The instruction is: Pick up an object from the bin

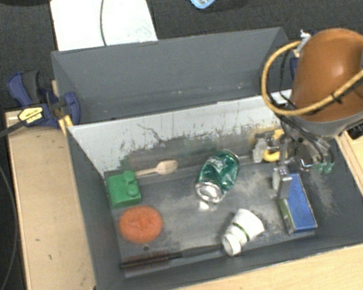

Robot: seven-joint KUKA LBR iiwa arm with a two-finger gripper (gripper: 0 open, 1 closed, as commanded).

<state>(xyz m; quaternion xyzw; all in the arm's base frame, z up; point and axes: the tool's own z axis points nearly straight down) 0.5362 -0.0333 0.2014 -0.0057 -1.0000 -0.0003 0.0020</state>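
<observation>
Camera view, gripper (285, 177) low at frame right, over the top end of the blue box (299, 209) near the bin's (169, 74) right wall, grip impossible to tell, bare floor mid-bin, one crushed green can (216, 176), one white cup (242, 229), one green block (123, 188), one orange ball (140, 224).

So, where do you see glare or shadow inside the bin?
Camera view: the bin's sloping back wall glares almost white; the crushed green can carries bright glints; the floor by the gripper and blue block looks dimmer, without a distinct shadow.
</observation>
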